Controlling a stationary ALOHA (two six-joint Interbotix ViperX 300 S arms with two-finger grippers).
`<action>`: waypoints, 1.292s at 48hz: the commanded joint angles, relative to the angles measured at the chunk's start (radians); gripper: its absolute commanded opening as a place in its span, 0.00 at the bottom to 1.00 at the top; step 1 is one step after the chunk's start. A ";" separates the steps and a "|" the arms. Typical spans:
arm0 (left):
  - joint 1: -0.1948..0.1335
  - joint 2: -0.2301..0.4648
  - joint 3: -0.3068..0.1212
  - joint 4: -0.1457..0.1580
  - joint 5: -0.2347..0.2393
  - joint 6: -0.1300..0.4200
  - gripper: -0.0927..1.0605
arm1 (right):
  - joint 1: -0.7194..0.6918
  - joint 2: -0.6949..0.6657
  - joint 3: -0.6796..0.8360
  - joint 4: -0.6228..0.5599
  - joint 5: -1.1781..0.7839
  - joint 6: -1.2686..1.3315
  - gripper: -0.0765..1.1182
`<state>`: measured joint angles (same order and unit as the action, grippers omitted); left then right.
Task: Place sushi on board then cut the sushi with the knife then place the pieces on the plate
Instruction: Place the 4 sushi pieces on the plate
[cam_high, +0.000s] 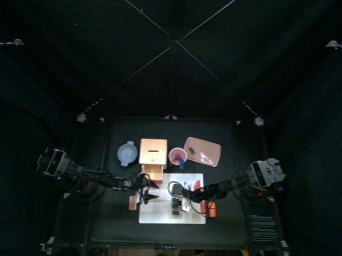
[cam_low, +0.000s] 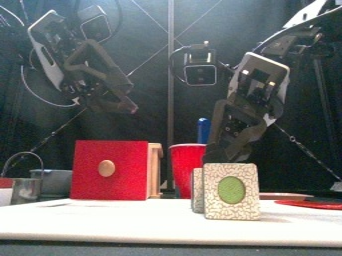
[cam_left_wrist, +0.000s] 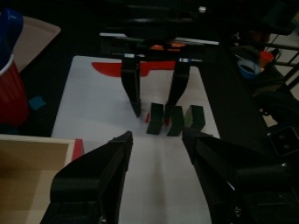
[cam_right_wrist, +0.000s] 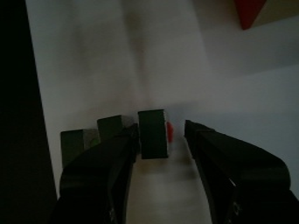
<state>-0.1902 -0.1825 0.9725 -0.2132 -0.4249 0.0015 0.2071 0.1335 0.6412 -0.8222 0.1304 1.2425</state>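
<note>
Sushi (cam_left_wrist: 173, 120) of boxy dark-green blocks stands in a row front-to-back on the flat white board (cam_left_wrist: 105, 79). One block sits between the right gripper's (cam_right_wrist: 163, 153) spread jaws. The left gripper (cam_left_wrist: 158, 162) is spread and empty.

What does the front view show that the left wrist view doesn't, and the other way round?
Only the front view: the sushi end-on, its face speckled with a green centre, and the red drawer front. Only the left wrist view: three blocks side by side on the white board, and the open left hand near them. Both: the red cup and the right hand at the sushi.
</note>
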 joint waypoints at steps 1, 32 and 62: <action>-0.002 -0.003 -0.008 -0.008 -0.008 0.000 0.82 | -0.003 -0.006 -0.017 0.002 -0.005 0.000 0.74; -0.002 -0.002 0.000 -0.023 -0.005 0.000 0.82 | -0.015 -0.270 0.063 0.072 0.319 0.009 0.57; 0.000 0.025 -0.006 -0.023 -0.006 0.002 0.82 | -0.566 -0.354 0.204 0.121 0.370 0.003 0.57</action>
<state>-0.1902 -0.1565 0.9848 -0.2362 -0.4249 0.0015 -0.2777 -0.2255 0.8652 -0.6703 0.5599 1.2456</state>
